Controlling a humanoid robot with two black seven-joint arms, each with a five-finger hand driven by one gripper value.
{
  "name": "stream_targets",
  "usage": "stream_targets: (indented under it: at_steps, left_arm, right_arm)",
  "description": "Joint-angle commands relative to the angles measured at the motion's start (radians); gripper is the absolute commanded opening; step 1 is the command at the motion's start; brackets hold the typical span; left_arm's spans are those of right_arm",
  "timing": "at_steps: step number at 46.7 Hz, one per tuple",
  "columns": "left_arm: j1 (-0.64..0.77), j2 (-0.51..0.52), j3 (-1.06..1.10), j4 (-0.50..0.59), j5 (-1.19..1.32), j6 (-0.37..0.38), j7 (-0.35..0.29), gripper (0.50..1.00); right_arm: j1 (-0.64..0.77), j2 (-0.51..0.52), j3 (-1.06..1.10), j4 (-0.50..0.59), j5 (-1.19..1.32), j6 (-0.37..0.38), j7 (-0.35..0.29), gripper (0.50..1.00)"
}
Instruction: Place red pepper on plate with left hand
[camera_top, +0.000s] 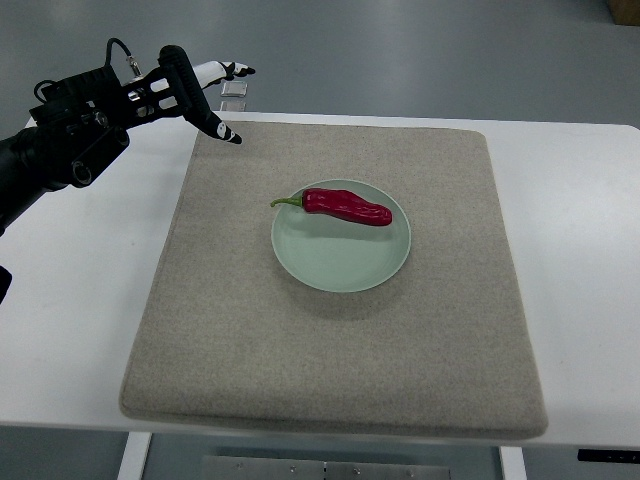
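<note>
red pepper (347, 206) on plate (340, 265), lying left-right, stem pointing left

One camera only, set high on the robot's own side and looking steeply down and forward. Far enough back to take in the whole grey mat (335, 280) on the white worktop (580, 250), with the floor (400, 50) beyond the far edge. Left arm (60, 140) entering from the picture's left edge. No second view to overlap with.
</note>
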Motion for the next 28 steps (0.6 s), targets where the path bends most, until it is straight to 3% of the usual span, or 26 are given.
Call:
stream_targets:
  at_steps: [1, 8, 14, 17, 22, 28]
  left_arm:
    - [0.0, 0.0, 0.0, 0.0, -0.075, 0.009, 0.003, 0.992]
    - [0.0, -0.005, -0.004, 0.001, -0.259, 0.009, 0.052, 0.992]
    - [0.0, -0.009, -0.004, 0.015, -0.516, 0.023, 0.213, 0.992]
    - [0.0, -0.011, -0.003, 0.014, -0.656, 0.052, 0.259, 0.992]
    - [0.012, -0.012, -0.001, 0.012, -0.84, 0.096, 0.27, 0.992]
    - [0.032, -0.021, -0.044, 0.011, -1.007, 0.093, 0.267, 0.992]
  right_arm:
    - [0.0, 0.0, 0.0, 0.0, 0.0, 0.0, 0.0, 0.928]
    - [0.0, 0.0, 0.0, 0.0, 0.0, 0.0, 0.0, 0.928]
    - [0.0, 0.0, 0.0, 0.0, 0.0, 0.0, 0.0, 0.928]
    - [0.0, 0.0, 0.0, 0.0, 0.0, -0.001, 0.0, 0.928]
    - [0.0, 0.0, 0.0, 0.0, 0.0, -0.001, 0.0, 0.928]
    - [0.0, 0.0, 0.0, 0.0, 0.0, -0.001, 0.0, 0.928]
